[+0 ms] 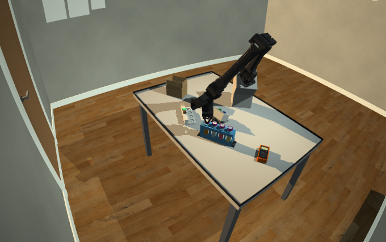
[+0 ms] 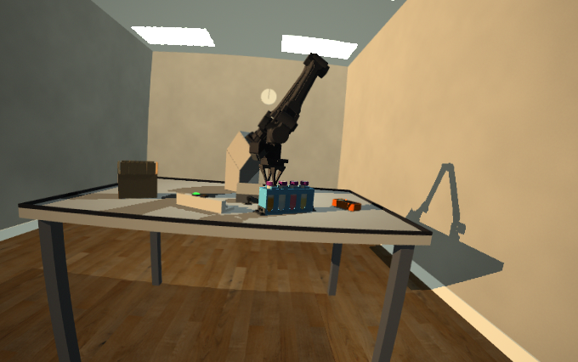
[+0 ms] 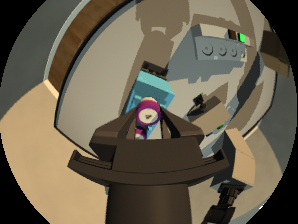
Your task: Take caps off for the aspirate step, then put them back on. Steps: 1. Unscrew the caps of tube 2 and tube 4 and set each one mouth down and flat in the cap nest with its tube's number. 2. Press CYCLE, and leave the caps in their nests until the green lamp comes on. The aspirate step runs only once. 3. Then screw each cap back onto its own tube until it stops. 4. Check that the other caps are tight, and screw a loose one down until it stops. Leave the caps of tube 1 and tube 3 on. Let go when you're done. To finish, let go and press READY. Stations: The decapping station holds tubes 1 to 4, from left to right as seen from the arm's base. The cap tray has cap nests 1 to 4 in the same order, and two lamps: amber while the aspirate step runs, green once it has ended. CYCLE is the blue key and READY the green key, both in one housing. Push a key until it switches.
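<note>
Wood-grained floorboards (image 1: pixel 156 185) (image 2: pixel 191 264) surround a smooth, pale table (image 1: pixel 210 165) (image 2: pixel 362 219) (image 3: pixel 100 80) with dark edging. The black, angular gripper (image 1: pixel 207 120) (image 2: pixel 269 181) (image 3: pixel 148 110) is closed around tube 4's round magenta-sided cap (image 1: pixel 206 122) (image 2: pixel 269 183) (image 3: pixel 148 115), at one end of the boxy blue decapping station (image 1: pixel 217 140) (image 2: pixel 286 210) (image 3: pixel 152 82). Beside it, the grey cap tray (image 1: pixel 193 122) (image 3: pixel 217 55) has circular nests and a glowing green lamp (image 1: pixel 184 109) (image 2: pixel 195 193) (image 3: pixel 242 37).

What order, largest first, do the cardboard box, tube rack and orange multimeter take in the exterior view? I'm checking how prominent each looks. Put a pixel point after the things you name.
1. Tube rack (image 1: pixel 217 138) (image 2: pixel 286 210)
2. Cardboard box (image 1: pixel 176 88) (image 2: pixel 137 186)
3. Orange multimeter (image 1: pixel 263 154) (image 2: pixel 346 204)
</note>
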Controlling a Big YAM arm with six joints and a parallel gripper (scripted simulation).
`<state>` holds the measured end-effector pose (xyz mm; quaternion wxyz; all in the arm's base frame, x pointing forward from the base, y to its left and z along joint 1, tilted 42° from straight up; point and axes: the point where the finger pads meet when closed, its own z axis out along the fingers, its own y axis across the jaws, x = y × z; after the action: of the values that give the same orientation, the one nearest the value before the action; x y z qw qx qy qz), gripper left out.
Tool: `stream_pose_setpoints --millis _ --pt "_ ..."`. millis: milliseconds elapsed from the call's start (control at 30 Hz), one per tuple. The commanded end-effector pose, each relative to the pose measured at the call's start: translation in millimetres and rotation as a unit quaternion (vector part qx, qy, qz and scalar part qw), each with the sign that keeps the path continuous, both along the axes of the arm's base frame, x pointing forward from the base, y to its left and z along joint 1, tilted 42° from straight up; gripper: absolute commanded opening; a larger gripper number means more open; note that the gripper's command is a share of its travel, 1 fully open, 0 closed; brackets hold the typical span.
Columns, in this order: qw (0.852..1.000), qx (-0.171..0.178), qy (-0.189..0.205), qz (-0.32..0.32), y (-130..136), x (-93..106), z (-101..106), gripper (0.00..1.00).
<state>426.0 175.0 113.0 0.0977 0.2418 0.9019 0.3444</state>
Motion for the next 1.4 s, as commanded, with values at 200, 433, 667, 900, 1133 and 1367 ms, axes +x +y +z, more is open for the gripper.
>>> stream_pose_setpoints --millis 200,433,667,900,1133,1367 --pt "0.999 0.027 0.024 -0.036 7.6 -1.0 9.5 0.00" --pt "0.999 0.027 0.024 -0.036 7.6 -1.0 9.5 0.00" --pt "0.999 0.027 0.024 -0.036 7.6 -1.0 9.5 0.00" --pt "0.999 0.025 0.025 -0.037 7.0 -0.7 7.7 0.49" --pt "0.999 0.023 0.023 -0.040 1.7 4.0 8.0 0.49" --pt "0.998 0.025 0.023 -0.047 -10.3 -1.0 18.7 0.49"
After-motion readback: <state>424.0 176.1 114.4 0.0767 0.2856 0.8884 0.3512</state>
